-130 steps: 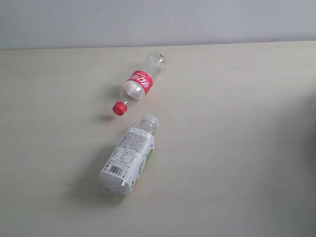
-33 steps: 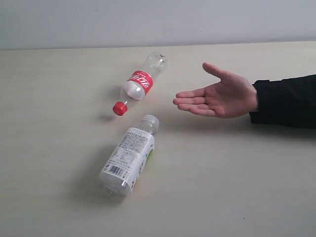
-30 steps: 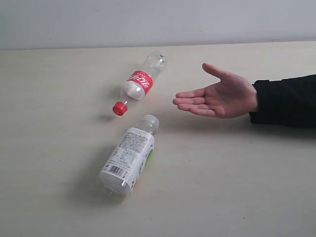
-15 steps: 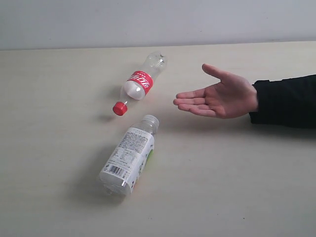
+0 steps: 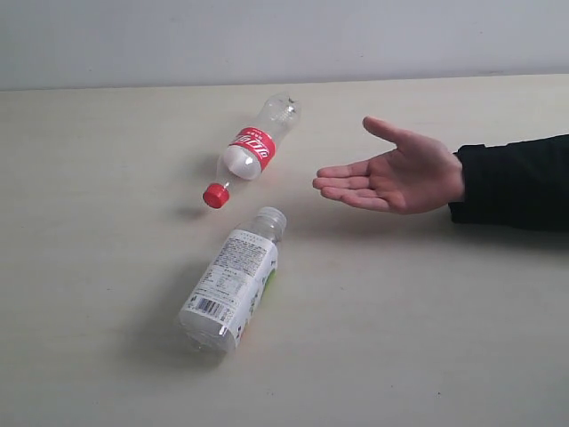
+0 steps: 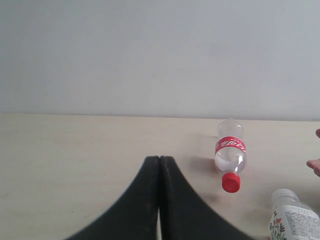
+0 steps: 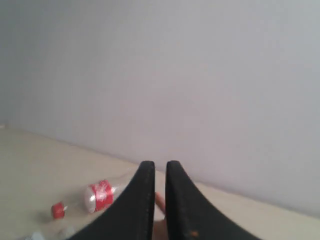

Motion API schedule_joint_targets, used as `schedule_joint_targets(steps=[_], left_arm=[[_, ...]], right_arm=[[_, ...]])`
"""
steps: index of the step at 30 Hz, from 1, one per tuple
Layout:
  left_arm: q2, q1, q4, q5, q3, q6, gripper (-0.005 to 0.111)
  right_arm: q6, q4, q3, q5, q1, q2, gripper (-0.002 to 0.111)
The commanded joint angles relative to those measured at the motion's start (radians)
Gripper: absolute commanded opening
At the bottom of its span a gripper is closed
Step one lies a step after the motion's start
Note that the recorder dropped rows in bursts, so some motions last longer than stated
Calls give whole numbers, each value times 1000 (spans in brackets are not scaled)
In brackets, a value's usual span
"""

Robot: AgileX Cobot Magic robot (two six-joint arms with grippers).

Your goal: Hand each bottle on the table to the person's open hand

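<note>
Two bottles lie on their sides on the table (image 5: 444, 320). The clear bottle with red label (image 5: 253, 147) has its red cap (image 5: 214, 195) toward the front. The white-labelled bottle (image 5: 233, 280) lies just in front of it. The person's open hand (image 5: 391, 173) hovers palm up to the right of the red-labelled bottle. Neither gripper shows in the exterior view. My left gripper (image 6: 159, 159) is shut and empty, with the red-labelled bottle (image 6: 230, 150) off to one side of it. My right gripper (image 7: 159, 164) stands a narrow gap open and holds nothing; the hand (image 7: 160, 202) shows through the gap.
A dark sleeve (image 5: 516, 178) reaches in from the right edge. A pale wall (image 5: 284, 40) runs behind the table's far edge. The white-labelled bottle (image 6: 292, 215) sits at the corner of the left wrist view.
The person's hand has come in from the right and stays held open. Both bottles lie where they were. Over the last second nothing has visibly moved.
</note>
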State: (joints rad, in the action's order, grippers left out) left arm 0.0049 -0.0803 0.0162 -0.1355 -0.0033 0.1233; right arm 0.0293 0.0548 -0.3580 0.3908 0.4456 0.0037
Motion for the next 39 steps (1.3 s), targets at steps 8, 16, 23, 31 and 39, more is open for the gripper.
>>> schedule_joint_targets(steps=[8, 16, 23, 31, 39], left_arm=[[0, 0, -3, 7, 3, 0, 0], [0, 0, -3, 7, 3, 0, 0], [0, 0, -3, 7, 3, 0, 0], [0, 0, -204, 54, 3, 338, 0], [0, 0, -308, 168, 3, 493, 0]], right_arm=[[20, 3, 161, -195, -77, -4, 10], [20, 3, 161, -195, -77, -4, 10], [20, 3, 161, -195, -77, -4, 10], [20, 3, 161, -195, -77, -4, 10], [20, 3, 161, -195, -75, -4, 10]])
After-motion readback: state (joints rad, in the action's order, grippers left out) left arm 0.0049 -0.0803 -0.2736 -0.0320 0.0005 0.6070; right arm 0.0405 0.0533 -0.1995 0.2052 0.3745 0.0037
